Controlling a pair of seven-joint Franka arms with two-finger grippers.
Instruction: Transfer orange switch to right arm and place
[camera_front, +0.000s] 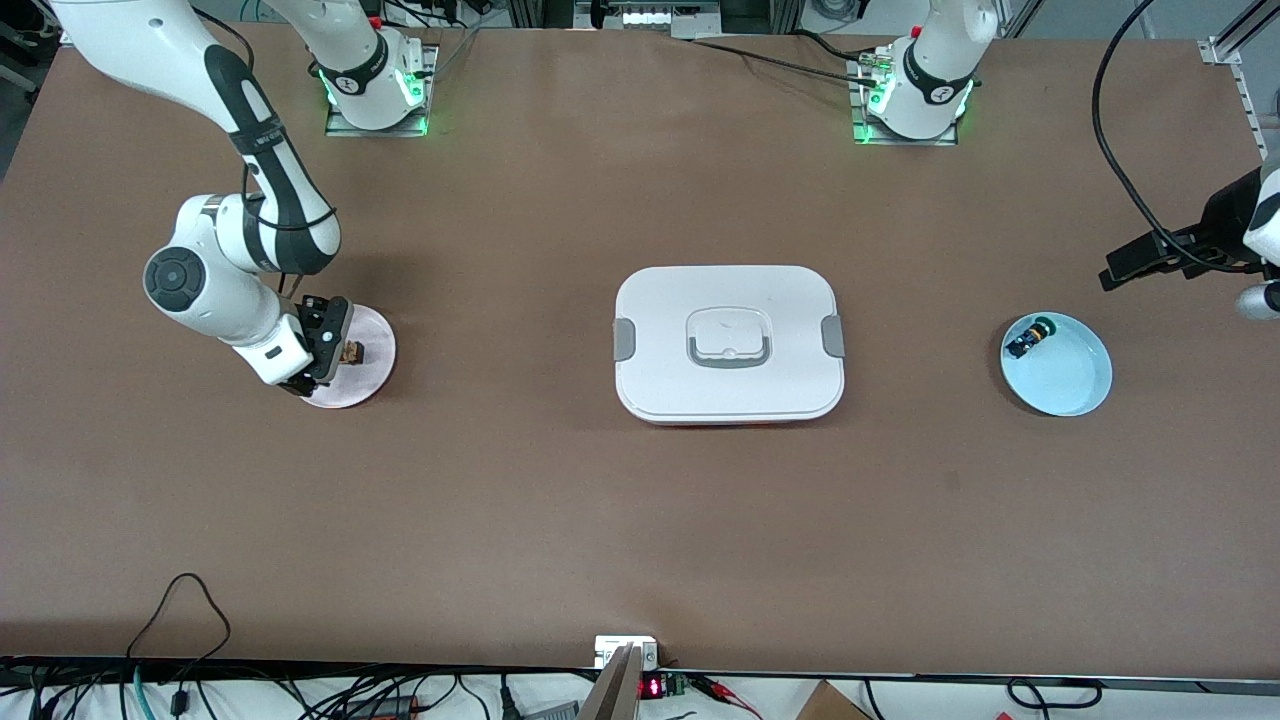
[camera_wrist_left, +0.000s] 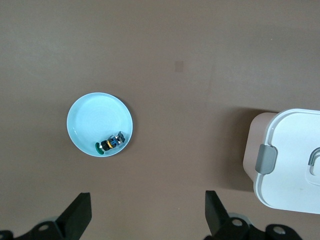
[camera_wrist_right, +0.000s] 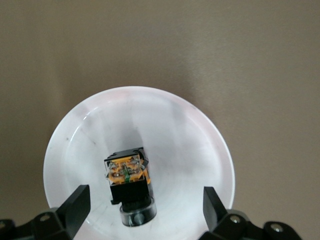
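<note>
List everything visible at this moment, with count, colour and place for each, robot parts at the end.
orange switch: one, black with an orange body, lying on the pink plate between the right gripper's fingers but not gripped.
pink plate: one, pale pink, toward the right arm's end of the table.
blue plate: one, light blue, toward the left arm's end of the table.
blue switch: one, black and blue with a green cap, at the blue plate's rim.
lidded box: one, white with grey clips and handle, mid-table.
right gripper: one, black, open, low over the pink plate.
left gripper: one, black, open, waiting above the table by the blue plate.
</note>
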